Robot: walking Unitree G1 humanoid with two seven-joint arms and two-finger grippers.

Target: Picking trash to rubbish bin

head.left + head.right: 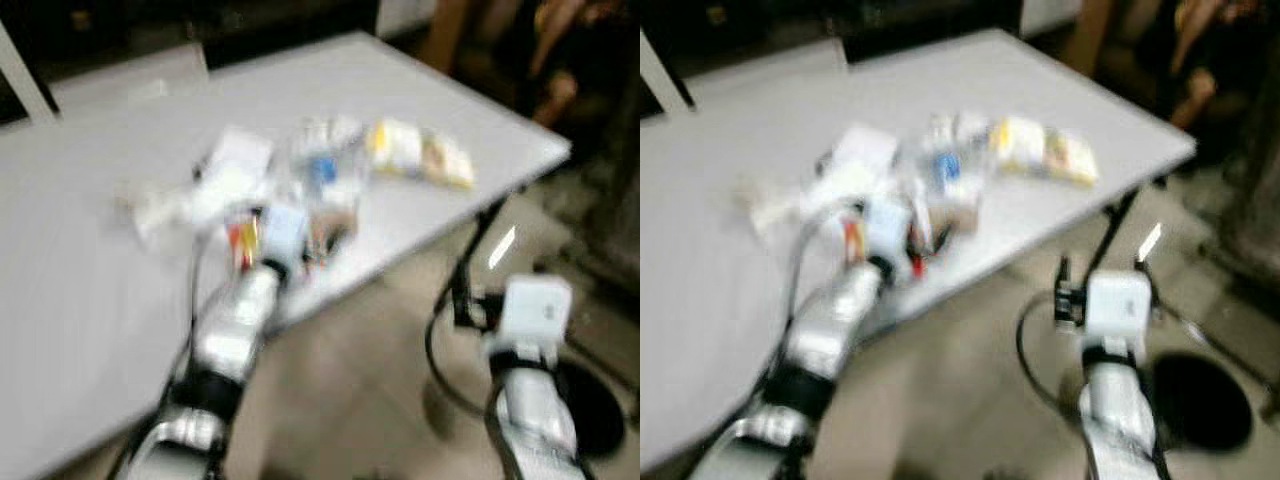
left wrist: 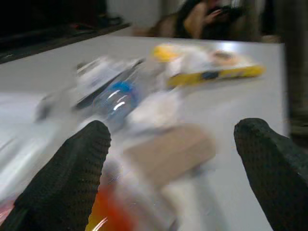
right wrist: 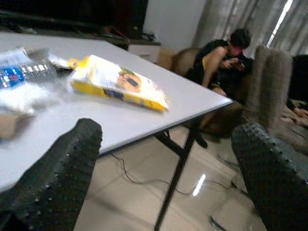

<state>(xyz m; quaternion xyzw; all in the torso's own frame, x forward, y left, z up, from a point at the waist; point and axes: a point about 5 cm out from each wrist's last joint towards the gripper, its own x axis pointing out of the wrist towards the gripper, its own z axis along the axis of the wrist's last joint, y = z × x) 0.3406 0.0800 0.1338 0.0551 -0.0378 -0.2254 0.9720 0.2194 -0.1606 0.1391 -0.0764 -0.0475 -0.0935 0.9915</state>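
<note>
A blurred heap of trash lies near the white table's [image 1: 90,300] front edge. It holds a clear plastic bottle with a blue label [image 2: 115,96], a yellow packet [image 1: 420,152], a brown cardboard piece [image 2: 168,151], white wrappers [image 1: 235,165] and something red-orange [image 1: 240,240]. My left arm [image 1: 235,330] reaches over the table to the heap. My left gripper [image 2: 173,139] is open, its fingers above the red-orange thing without touching it. My right gripper [image 3: 168,132] is open and holds nothing. It hangs off the table's corner above the floor.
A dark round bin opening [image 1: 1200,400] sits on the floor right of my right arm [image 1: 1115,310]. The table's black leg [image 3: 175,178] and cables stand ahead of that arm. A person [image 3: 226,53] sits on a sofa beyond the table's far corner.
</note>
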